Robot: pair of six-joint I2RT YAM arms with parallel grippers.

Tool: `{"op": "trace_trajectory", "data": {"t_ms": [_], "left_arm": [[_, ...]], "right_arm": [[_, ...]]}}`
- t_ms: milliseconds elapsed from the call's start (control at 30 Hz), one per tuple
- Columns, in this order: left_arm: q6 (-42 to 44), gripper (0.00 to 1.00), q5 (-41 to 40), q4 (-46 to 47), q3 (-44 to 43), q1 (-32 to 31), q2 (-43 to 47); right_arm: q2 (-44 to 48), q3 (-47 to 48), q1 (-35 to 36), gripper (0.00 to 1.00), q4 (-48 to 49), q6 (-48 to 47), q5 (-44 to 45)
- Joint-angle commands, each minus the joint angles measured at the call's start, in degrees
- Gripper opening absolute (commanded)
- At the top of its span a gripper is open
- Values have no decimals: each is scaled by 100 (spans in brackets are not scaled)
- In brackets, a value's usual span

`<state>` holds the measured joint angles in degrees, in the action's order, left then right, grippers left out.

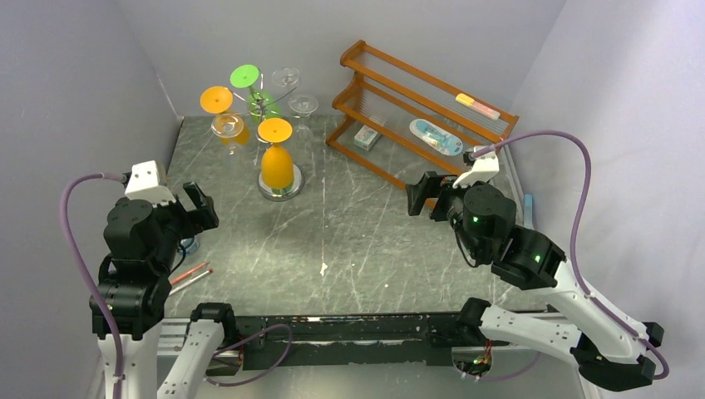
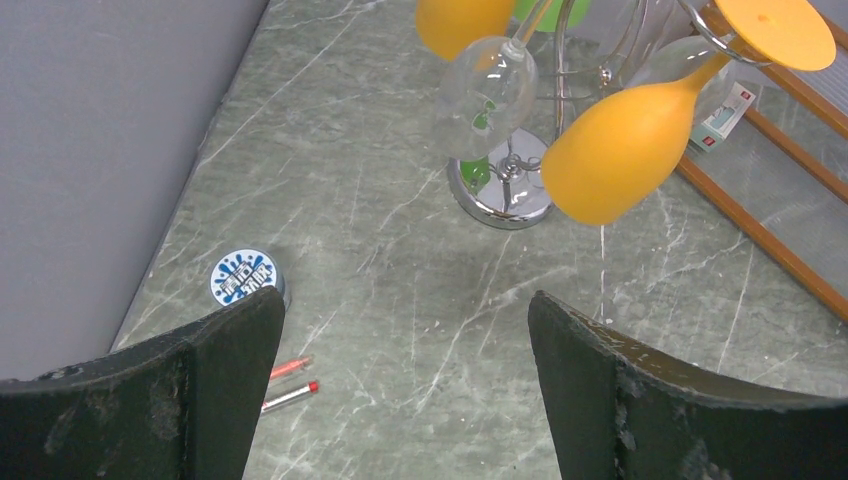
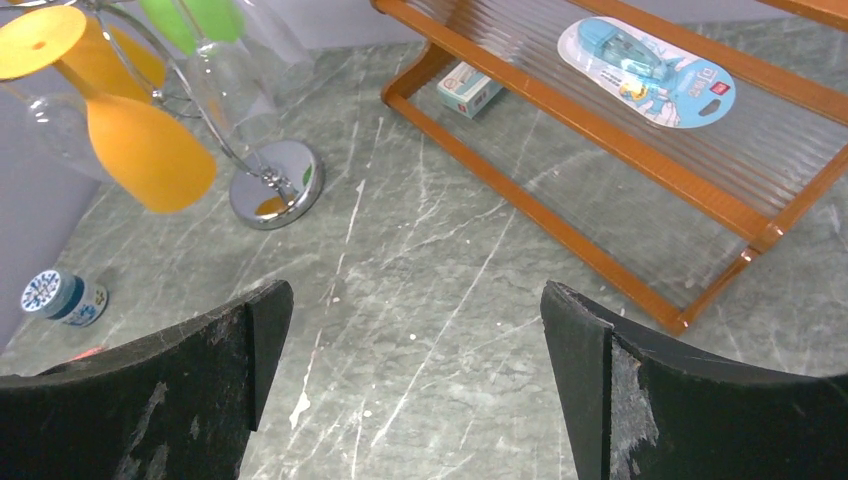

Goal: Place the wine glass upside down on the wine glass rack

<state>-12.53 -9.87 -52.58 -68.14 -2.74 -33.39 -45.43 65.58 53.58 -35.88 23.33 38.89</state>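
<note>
Top external showed you the rack [image 1: 280,188] at the far left of the table, its round base on the stone, with an orange glass [image 1: 276,164] hanging bowl-down from the front arm, foot caught on top. The other glasses [image 1: 227,126] hung from the remaining arms, and I saw none loose on the table. Your left claw [image 1: 199,206] sat near its own base, well apart from the rack, and your right claw [image 1: 422,198] sat in front of the shelf [image 1: 416,72], equally far off. Neither one held anything. Left wrist gave you the left claw [image 2: 405,305] spread wide and empty, looking across bare stone at the rack [image 2: 503,190]. The orange glass [image 2: 615,150] hung tilted just above the mirrored base without touching it, and a tin [image 2: 243,277] and two pens [image 2: 290,385] lay near the left wall. Right wrist gave you the right claw [image 3: 415,295] wide and empty too, with the rack [image 3: 275,185] far left, the orange glass [image 3: 150,150] hanging slantwise from its arm, and the shelf [image 3: 540,215] close ahead. By my reading the hanging step was done, since the glass was inverted and borne by the rack alone. What came next asked little of you: keep both claws clear of the wire arms. A knock there could swing the glass off its hook.
</note>
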Motion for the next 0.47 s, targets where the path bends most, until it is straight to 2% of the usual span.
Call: {"op": "trace_trajectory", "data": {"t_ms": [0, 433], "left_arm": [[-12, 96, 125, 85, 55, -33, 12], [-22, 96, 73, 81, 38, -33, 8]], "right_arm": [[108, -91, -31, 100, 167, -162, -248], [25, -40, -26, 100, 81, -243, -168]]}}
